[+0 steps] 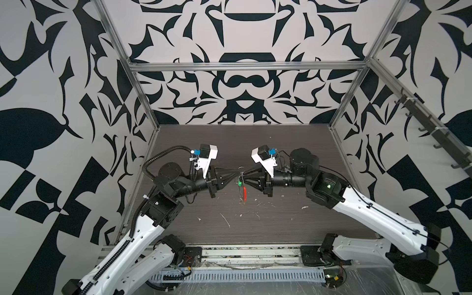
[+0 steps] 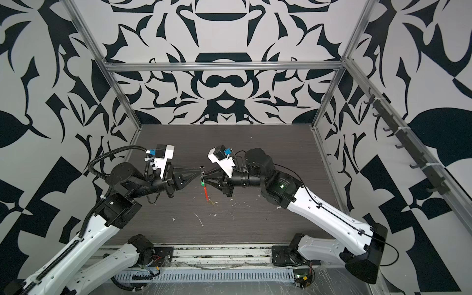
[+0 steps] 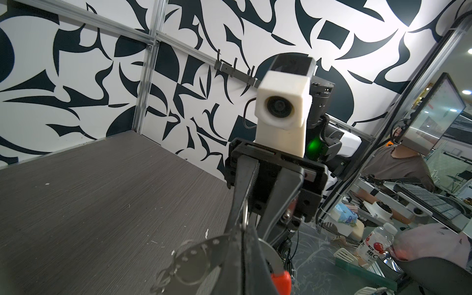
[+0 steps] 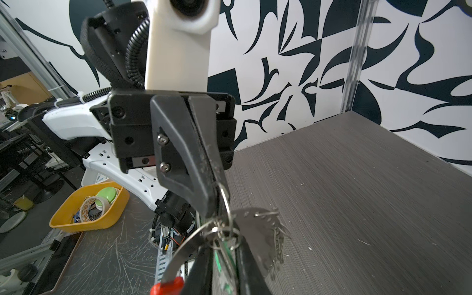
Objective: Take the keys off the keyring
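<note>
Keyring [image 4: 182, 251]: pale flat metal band, punched with small holes where the wrist views show it close, bent into a wide loop. A curved red sleeve [image 1: 245, 191] of smooth plastic covers part of it. It is held aloft over the middle of the counter [image 1: 293, 229], about midway between the left and right edges, with the loop hanging down.

Green key [image 1: 239, 183]: small oblong tag of bright hard plastic. It hangs among thin silver split rings [image 4: 225, 201] just under the point where both arms meet.

Yellowish shape [image 1: 241, 202]: at the foot of the loop, probably the yellow key. It is too small to tell whether it hangs or lies on the counter.

Left fingers [image 4: 184, 153]: dark matte wedges, pressed together and clamped on the top of the keyring, in the knot of rings.

Right fingers [image 3: 244, 189]: same make, a narrow gap apart, straddling the green key and its ring. Whether they bear on it cannot be told.

Counter: dark grey wood-grain laminate, flecked with white scraps [image 1: 226, 221].

Step in hand, as judged: first removal, with the left arm anchoring the loop and the right arm taking the green key. Neither key looks freed.

Next move calls for a firm pinch on the tag or its ring. The ring would then be worked along the band and off, against the left hold. The wire is thin and springy and the plastic slick, so slipping or snagging on neighbouring rings seems likely.
</note>
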`<action>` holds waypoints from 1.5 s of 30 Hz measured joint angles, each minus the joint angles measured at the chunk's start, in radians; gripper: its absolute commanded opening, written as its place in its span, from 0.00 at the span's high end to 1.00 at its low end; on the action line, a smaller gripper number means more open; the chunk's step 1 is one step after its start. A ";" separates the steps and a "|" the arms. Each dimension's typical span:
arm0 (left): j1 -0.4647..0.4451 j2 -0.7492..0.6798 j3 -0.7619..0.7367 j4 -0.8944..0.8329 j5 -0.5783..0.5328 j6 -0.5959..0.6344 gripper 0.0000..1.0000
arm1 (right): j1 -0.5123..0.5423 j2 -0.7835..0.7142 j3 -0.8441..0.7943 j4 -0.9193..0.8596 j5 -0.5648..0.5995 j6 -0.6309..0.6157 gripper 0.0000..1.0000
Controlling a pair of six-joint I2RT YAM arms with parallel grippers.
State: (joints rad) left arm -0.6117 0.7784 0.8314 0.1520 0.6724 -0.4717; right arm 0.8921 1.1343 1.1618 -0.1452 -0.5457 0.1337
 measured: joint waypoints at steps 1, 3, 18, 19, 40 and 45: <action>0.000 -0.001 0.000 0.000 -0.001 0.000 1.00 | 0.000 0.000 0.000 0.000 0.000 0.001 0.87; 0.000 -0.004 0.000 -0.002 -0.004 0.000 1.00 | 0.000 0.000 0.000 0.000 0.001 0.001 0.89; 0.000 -0.032 0.000 -0.071 -0.011 0.040 1.00 | -0.009 -0.001 0.037 -0.092 -0.014 -0.033 1.00; 0.000 -0.035 0.001 -0.075 -0.009 0.045 1.00 | -0.018 -0.001 0.047 -0.106 -0.031 -0.035 1.00; 0.001 -0.039 0.021 -0.117 0.124 0.051 1.00 | -0.172 0.085 0.149 -0.203 -0.410 -0.044 1.00; 0.001 -0.040 0.020 -0.089 0.137 0.023 1.00 | -0.177 0.091 0.149 -0.201 -0.447 -0.042 1.00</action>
State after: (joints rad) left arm -0.6109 0.7387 0.8513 0.0628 0.8097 -0.4492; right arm 0.7147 1.2255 1.3109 -0.3458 -0.9932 0.0914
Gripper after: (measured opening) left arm 0.046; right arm 0.059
